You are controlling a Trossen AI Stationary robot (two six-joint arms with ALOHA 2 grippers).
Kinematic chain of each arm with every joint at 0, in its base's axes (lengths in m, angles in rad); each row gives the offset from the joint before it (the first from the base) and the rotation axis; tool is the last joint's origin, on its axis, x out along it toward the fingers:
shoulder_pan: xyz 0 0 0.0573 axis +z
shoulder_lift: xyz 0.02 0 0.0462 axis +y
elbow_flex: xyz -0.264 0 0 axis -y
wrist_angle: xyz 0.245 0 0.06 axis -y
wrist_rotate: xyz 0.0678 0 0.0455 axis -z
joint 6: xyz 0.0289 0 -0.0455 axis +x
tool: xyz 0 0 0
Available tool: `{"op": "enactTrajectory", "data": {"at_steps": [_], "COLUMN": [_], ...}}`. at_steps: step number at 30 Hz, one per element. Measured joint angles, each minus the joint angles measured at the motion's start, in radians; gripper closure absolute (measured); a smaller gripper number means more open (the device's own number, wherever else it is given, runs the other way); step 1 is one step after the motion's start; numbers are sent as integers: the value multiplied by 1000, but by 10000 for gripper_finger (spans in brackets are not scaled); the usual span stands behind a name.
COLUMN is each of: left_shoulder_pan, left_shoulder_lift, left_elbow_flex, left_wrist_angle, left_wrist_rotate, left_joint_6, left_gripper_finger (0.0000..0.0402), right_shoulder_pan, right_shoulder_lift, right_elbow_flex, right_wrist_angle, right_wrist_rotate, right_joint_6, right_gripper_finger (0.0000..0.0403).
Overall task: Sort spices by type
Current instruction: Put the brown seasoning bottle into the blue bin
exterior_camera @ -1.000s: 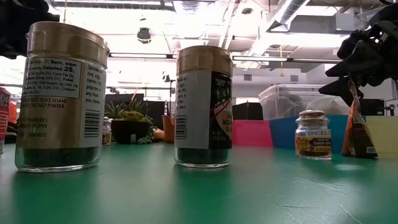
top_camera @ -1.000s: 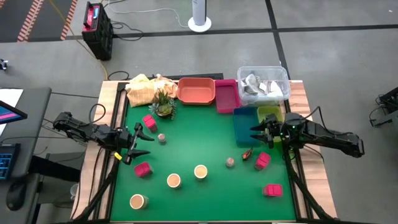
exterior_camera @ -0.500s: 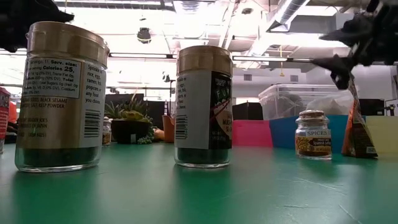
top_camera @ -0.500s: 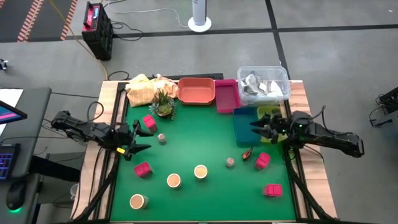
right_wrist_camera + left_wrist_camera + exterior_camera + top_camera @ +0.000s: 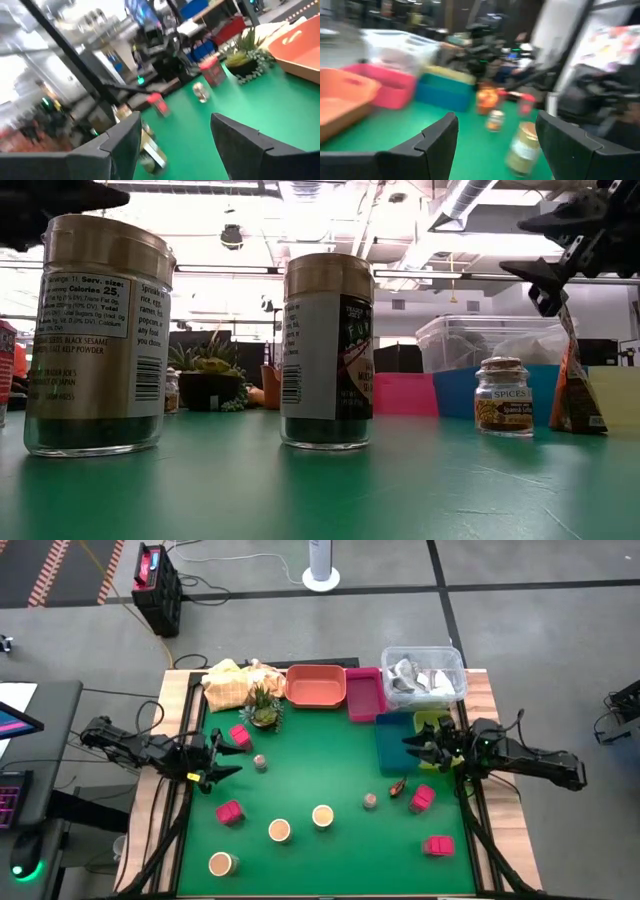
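Observation:
The spices stand scattered on the green mat. The magenta packets [image 5: 240,736] [image 5: 229,811] [image 5: 422,798] [image 5: 438,845] sit on their bases, as do three tan-topped jars [image 5: 279,830] [image 5: 322,816] [image 5: 221,863]. Two tiny jars [image 5: 260,762] [image 5: 370,801] and a red-orange packet [image 5: 397,787] are upright too. My left gripper [image 5: 218,764] is open above the mat's left side, near a magenta packet and a tiny jar. My right gripper [image 5: 413,750] is open over the blue tray [image 5: 393,743], above the red-orange packet [image 5: 575,380]. Neither touches anything.
Along the far edge sit an orange tray [image 5: 316,685], a pink tray [image 5: 364,692], a clear open box [image 5: 423,673], a yellow-green tray [image 5: 433,723], a potted plant [image 5: 263,708] and a yellow cloth [image 5: 232,682]. The mat's middle [image 5: 320,765] is bare.
My left gripper has moved a little toward the far edge, staying open. My right gripper has risen above the red-orange packet and shifted slightly toward the far edge, also open. No spice has moved.

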State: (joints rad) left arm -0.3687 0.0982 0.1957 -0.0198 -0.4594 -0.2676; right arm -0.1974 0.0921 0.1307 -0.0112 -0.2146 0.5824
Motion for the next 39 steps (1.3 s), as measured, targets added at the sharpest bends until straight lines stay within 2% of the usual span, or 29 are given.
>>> {"op": "enactTrajectory", "data": {"at_steps": [4,8,11,15,20,22,32,39], "left_shoulder_pan": [0,9,32,54,58,55,55,55], "left_shoulder_lift": [65,150,220,319,409,441,491,491], "left_elbow_flex": [81,157,200,257,328,345,366,366], "left_wrist_angle": [-95,-164,-178,-208,-260,-263,-262,-261], "left_wrist_rotate": [-173,-210,-213,-193,-85,-57,-50,-51], "left_joint_6": [37,16,-10,-7,-24,-35,-57,-61], "left_gripper_finger": [146,146,146,146,146,146,146,146], "right_shoulder_pan": [30,52,60,74,235,310,586,615], "right_shoulder_lift": [124,294,428,577,766,854,1283,1506], "right_elbow_flex": [44,125,196,315,490,553,861,1063], "right_wrist_angle": [-4,-4,-9,-133,-317,-375,-663,-830], "right_wrist_rotate": [25,61,67,74,299,345,351,350], "right_joint_6": [-117,-236,-307,-364,-397,-395,-370,-444], "right_gripper_finger": [138,138,138,138,138,138,138,130]}}
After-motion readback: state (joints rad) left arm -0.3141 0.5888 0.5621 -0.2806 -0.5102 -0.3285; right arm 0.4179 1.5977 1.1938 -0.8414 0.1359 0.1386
